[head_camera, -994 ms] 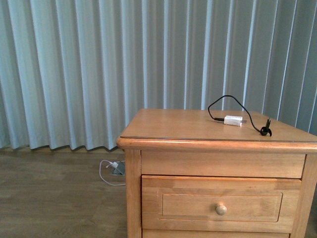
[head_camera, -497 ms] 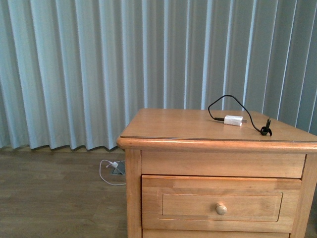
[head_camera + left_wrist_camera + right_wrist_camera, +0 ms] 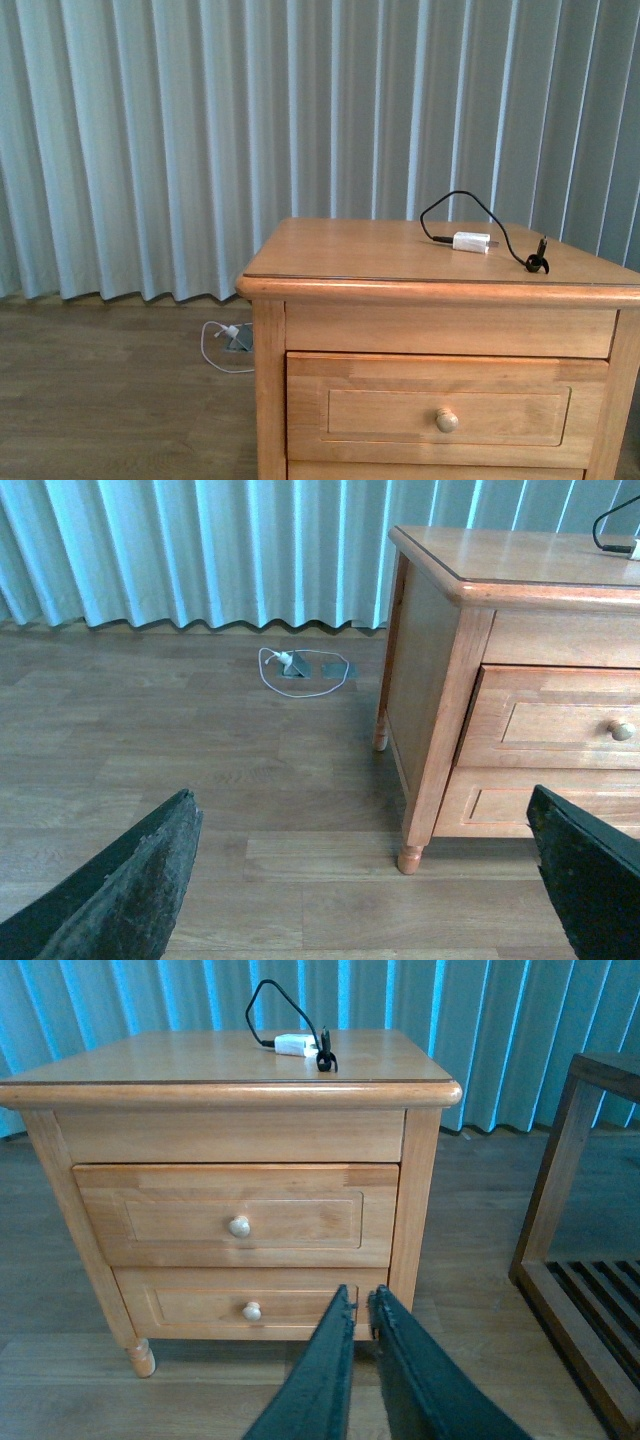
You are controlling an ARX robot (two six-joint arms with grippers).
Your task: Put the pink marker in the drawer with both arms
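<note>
The pink marker does not show in any view. The drawer [image 3: 446, 412] is the upper one of a light-wood nightstand and it is closed, with a round knob on its panel front. It also shows in the left wrist view [image 3: 560, 725] and in the right wrist view [image 3: 240, 1215]. My left gripper [image 3: 365, 880] is open and empty, low over the wooden floor, to the left of the nightstand. My right gripper [image 3: 360, 1305] is shut and empty, in front of the nightstand's lower drawer [image 3: 250, 1305]. Neither arm shows in the front view.
A white charger plug [image 3: 471, 243] with a black cable lies on the nightstand top [image 3: 350, 250]. A white cable and a floor socket [image 3: 300, 667] lie by the curtain. A dark wooden rack [image 3: 590, 1260] stands to the right of the nightstand.
</note>
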